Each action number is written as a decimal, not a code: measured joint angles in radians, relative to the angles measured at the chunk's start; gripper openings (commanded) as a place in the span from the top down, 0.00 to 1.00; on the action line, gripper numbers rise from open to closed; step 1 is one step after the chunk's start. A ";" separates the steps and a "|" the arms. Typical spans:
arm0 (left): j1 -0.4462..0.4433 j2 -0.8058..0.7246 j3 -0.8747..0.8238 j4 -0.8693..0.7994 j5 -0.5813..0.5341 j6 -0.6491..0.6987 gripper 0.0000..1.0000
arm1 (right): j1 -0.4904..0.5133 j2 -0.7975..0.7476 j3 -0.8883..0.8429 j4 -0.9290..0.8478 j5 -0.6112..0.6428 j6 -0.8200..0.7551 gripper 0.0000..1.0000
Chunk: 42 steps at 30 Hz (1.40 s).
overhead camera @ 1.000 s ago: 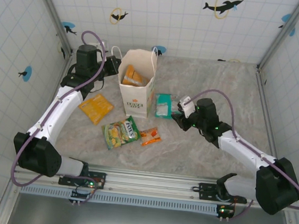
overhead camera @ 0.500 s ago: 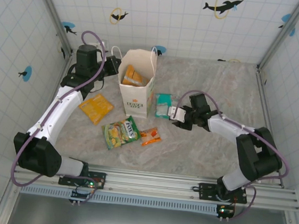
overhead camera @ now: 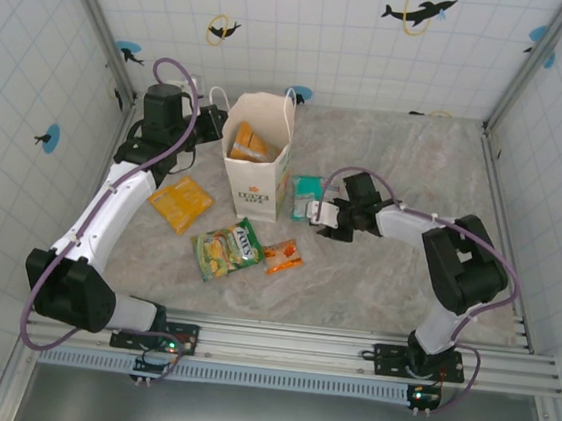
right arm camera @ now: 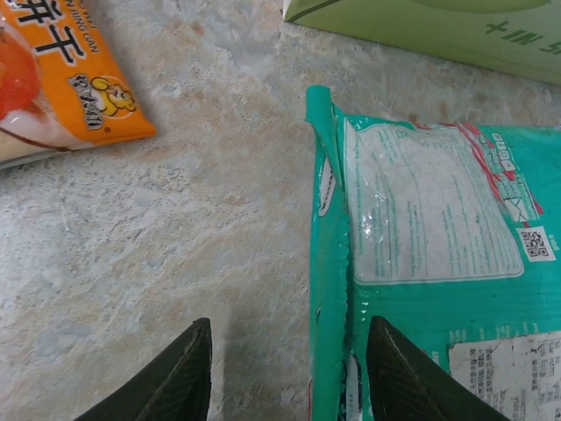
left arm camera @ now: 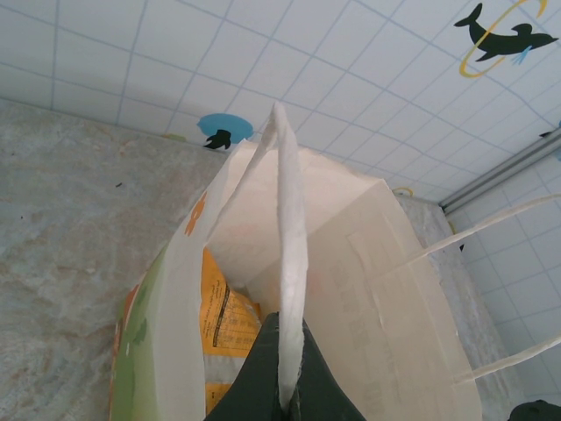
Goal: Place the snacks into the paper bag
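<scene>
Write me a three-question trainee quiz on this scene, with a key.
1. True or false: the left end effector is shut on the bag.
2. How many packets lie on the table outside the bag? A two, B four, C six.
3. Fill in: the open right end effector is poised over the edge of the ____ packet.
Key: 1 true; 2 B; 3 teal.

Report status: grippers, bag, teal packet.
Left gripper shut on paper bag rim. Right gripper open, astride edge of teal packet. Nothing atop it.
</scene>
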 measured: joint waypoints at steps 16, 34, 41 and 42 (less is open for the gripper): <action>0.000 0.006 0.000 0.000 0.000 0.000 1.00 | -0.004 0.074 0.055 0.020 -0.004 0.020 0.87; 0.000 0.012 0.000 -0.001 0.000 0.001 1.00 | -0.071 -0.115 0.050 0.015 -0.117 0.259 1.00; 0.000 0.012 0.000 -0.001 0.000 0.001 1.00 | -0.140 -0.184 0.050 0.014 -0.262 0.525 1.00; 0.000 0.012 0.000 -0.001 0.000 0.001 1.00 | -0.143 -0.192 0.050 0.014 -0.274 0.564 1.00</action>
